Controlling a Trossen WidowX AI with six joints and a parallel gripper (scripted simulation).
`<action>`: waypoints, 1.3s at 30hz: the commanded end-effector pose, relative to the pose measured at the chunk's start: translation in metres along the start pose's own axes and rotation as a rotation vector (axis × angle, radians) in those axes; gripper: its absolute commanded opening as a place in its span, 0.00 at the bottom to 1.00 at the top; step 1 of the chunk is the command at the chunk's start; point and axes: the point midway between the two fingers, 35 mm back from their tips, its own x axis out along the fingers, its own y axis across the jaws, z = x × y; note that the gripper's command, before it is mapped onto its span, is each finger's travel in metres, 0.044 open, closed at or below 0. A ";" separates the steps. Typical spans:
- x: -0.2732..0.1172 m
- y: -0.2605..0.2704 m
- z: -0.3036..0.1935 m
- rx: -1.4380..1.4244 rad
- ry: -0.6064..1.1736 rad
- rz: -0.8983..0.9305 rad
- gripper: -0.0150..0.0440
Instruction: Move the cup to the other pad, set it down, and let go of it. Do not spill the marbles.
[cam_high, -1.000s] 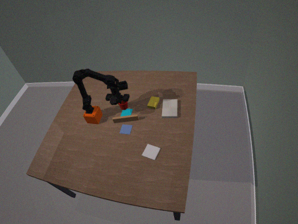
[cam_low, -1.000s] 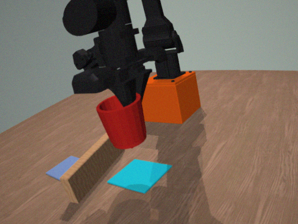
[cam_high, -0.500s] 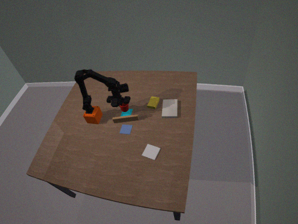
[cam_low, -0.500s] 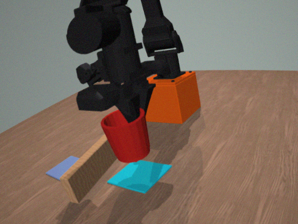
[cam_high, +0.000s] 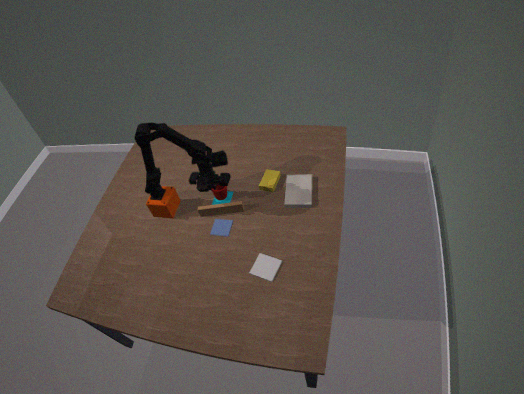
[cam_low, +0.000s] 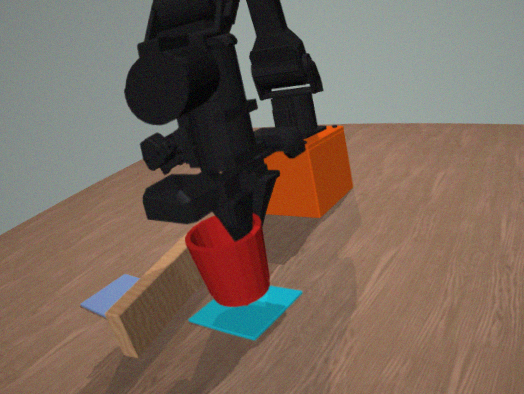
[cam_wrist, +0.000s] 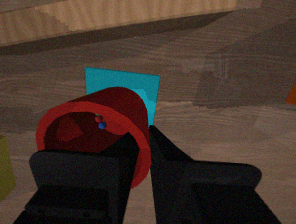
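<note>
The red cup (cam_high: 219, 192) (cam_low: 233, 270) (cam_wrist: 127, 102) is tilted a little and held just above the cyan pad (cam_high: 229, 196) (cam_low: 252, 327) (cam_wrist: 105, 79). My gripper (cam_low: 250, 227) (cam_wrist: 145, 129) is shut on the cup's wall, one finger inside the rim and one outside. Inside the cup, a small red marble (cam_wrist: 98, 119) and a blue marble (cam_wrist: 102, 125) show in the wrist view; the finger hides part of the inside. The blue pad (cam_high: 221, 227) (cam_low: 111, 294) lies bare on the other side of the wooden bar.
The wooden bar (cam_high: 220, 208) (cam_low: 160, 290) (cam_wrist: 120, 19) stands between the two pads, close beside the cup. A yellow block (cam_high: 270, 180) (cam_wrist: 6, 167), a large pale slab (cam_high: 299, 190) and a white square (cam_high: 266, 267) lie elsewhere. The orange base box (cam_high: 164, 202) (cam_low: 310, 175) is under the arm.
</note>
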 end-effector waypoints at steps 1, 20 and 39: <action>0.006 -0.001 -0.001 0.006 0.005 -0.001 0.25; 0.012 -0.001 0.000 0.000 0.000 -0.001 0.25; -0.001 0.000 -0.001 0.001 0.001 -0.001 0.47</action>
